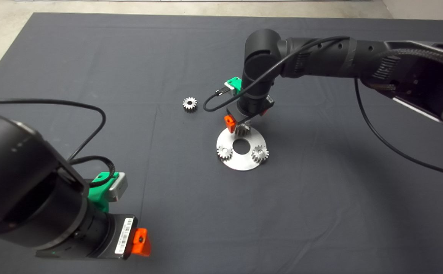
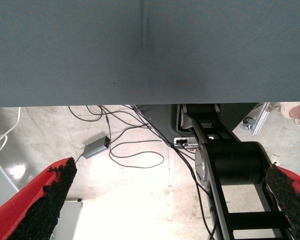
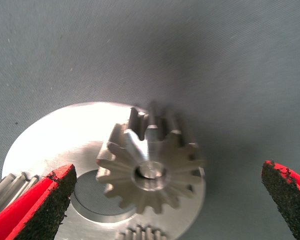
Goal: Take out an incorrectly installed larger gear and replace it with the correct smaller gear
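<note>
Dark mat (image 1: pixel 91 57): larger gear (image 1: pixel 242 129) still on the round steel plate (image 1: pixel 240 163), your right gripper (image 3: pixel 165 192) spread wide around it (no contact yet). Spare smaller gear (image 1: pixel 189 104) waits well apart. Left gripper (image 1: pixel 139 241) parked, open. Nothing swapped.

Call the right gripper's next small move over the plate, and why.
Probably close the fingers on the larger gear. The right gripper hangs over the round plate, open, its pads standing clear on either side of that gear, which sits on its post. A smaller gear waits loose on the mat. The left gripper is parked at the lower left.
</note>
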Robot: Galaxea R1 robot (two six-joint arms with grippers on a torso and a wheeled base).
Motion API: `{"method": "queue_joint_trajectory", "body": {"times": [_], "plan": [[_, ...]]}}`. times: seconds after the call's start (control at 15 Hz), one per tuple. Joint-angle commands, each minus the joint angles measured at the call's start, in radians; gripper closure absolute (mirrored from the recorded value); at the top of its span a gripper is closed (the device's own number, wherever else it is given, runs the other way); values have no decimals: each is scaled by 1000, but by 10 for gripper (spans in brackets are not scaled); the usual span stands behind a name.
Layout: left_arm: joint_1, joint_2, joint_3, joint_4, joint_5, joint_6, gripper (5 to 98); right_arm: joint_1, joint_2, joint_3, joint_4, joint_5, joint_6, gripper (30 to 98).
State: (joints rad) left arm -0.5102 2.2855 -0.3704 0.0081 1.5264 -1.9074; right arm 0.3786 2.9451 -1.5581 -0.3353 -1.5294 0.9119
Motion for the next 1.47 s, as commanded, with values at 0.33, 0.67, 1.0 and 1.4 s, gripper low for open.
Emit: {"method": "queue_joint_trajectory", "body": {"times": [0.33, 0.67, 1.0, 1.4], "plan": [[-11, 1, 18, -14, 12, -12, 58, -3, 6, -12, -32, -98, -7, 322], [-11, 1, 18, -14, 12, -12, 58, -3, 6, -12, -33, -91, -5, 384], [-11, 1, 18, -14, 12, -13, 58, -3, 6, -17, -33, -65, -5, 439], [-11, 1, 18, -14, 12, -16, 58, -3, 8, -17, -33, -61, -5, 534]]}}
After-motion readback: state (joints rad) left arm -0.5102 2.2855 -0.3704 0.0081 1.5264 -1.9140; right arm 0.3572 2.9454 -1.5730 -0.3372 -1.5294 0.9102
